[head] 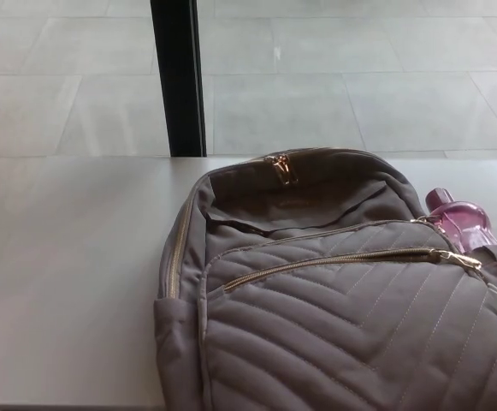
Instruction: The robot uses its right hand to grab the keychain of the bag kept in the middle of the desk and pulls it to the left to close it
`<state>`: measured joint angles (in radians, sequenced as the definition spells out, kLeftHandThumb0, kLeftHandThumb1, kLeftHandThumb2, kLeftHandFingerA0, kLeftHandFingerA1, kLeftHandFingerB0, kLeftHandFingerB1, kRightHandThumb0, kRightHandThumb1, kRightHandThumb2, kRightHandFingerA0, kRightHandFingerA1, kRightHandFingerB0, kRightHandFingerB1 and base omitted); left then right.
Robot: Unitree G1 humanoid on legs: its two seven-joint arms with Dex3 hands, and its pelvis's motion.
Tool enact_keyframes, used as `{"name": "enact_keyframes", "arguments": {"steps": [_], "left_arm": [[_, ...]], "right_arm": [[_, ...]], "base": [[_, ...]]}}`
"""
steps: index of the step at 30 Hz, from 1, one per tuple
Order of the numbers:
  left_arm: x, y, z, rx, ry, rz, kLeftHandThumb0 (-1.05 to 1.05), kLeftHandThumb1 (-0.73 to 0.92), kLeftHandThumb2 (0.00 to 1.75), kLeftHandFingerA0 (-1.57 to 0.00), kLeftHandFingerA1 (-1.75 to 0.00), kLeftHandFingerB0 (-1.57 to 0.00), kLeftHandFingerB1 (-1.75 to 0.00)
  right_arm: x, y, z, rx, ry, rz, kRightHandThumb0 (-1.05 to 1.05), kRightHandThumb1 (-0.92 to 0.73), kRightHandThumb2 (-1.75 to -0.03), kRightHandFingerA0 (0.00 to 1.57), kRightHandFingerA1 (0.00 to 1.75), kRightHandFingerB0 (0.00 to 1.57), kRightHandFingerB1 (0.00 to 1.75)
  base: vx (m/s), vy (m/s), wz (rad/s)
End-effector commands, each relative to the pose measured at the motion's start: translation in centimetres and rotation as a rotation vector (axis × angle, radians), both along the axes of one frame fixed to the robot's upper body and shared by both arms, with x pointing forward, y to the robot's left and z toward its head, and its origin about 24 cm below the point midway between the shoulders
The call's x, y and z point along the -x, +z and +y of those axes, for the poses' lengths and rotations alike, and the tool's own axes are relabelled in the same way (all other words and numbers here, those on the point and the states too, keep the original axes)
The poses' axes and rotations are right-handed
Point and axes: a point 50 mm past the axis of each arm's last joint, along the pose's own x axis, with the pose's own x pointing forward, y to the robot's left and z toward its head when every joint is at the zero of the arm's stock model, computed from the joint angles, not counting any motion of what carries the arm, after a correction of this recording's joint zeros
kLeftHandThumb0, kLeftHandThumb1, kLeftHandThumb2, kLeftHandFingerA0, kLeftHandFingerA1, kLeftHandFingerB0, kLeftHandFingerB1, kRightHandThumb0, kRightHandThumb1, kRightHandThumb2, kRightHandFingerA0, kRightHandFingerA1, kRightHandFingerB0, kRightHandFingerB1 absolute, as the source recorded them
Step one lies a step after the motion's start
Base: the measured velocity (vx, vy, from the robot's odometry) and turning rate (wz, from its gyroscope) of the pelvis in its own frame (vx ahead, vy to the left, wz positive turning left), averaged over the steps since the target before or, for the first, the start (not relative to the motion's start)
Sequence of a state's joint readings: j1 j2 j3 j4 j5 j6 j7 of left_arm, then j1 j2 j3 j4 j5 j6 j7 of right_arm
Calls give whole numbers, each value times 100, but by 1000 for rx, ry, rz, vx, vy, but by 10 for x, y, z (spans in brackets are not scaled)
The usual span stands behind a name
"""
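No robot hand shows, so its grip cannot be told; the bag [342, 325] lies lower right on the table [68, 257], and its small gold keychain [458, 258], apparently near the pink bottle [460, 219], may slip or drag the bag leftward.

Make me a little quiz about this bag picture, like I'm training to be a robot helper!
1. True or false: a robot hand is touching the backpack.
2. What colour is the bottle poking out at the backpack's side? A) pink B) blue C) yellow
3. Fill in: the front pocket's gold zipper pull sits at the picture's ____ end of its zipper.

Key: 1 false; 2 A; 3 right.
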<state>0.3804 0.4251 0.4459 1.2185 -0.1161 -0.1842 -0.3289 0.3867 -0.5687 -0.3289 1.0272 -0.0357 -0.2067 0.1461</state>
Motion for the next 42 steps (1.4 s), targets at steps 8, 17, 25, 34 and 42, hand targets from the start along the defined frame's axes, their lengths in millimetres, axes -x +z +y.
{"name": "enact_keyframes", "arguments": {"steps": [8, 17, 25, 34, 42], "left_arm": [[-8, 10, 10, 15, -31, -81, -74, 37, 83, -57, -113, -35, -83], [-12, 11, 10, 22, -57, -94, -77, 39, 82, -56, -111, -32, -83], [-12, 10, 11, 15, -48, -73, -79, 28, 97, -65, -101, -39, -78], [-12, 8, 10, 20, -43, -56, -75, 38, 84, -60, -115, -35, -84], [-14, 8, 10, 20, -60, -58, -78, 30, 99, -67, -101, -40, -79]], "right_arm": [[-119, 105, -13, -11, 129, -736, -88, -76, -64, 32, 50, 0, 6], [-190, 176, 63, -82, 579, -1004, -84, -77, -63, 23, 39, 0, 20], [-204, 164, 126, -178, 820, -847, -89, -58, -98, 21, 56, 6, 20], [-211, 143, 145, -252, 875, -717, -82, -73, -63, 24, 52, 10, 28], [-220, 137, 152, -197, 922, -646, -82, -74, -63, 33, 60, 16, 32]], "base": [[0, 0, 0], [0, 0, 0], [0, 0, 0], [0, 0, 0], [0, 0, 0]]}}
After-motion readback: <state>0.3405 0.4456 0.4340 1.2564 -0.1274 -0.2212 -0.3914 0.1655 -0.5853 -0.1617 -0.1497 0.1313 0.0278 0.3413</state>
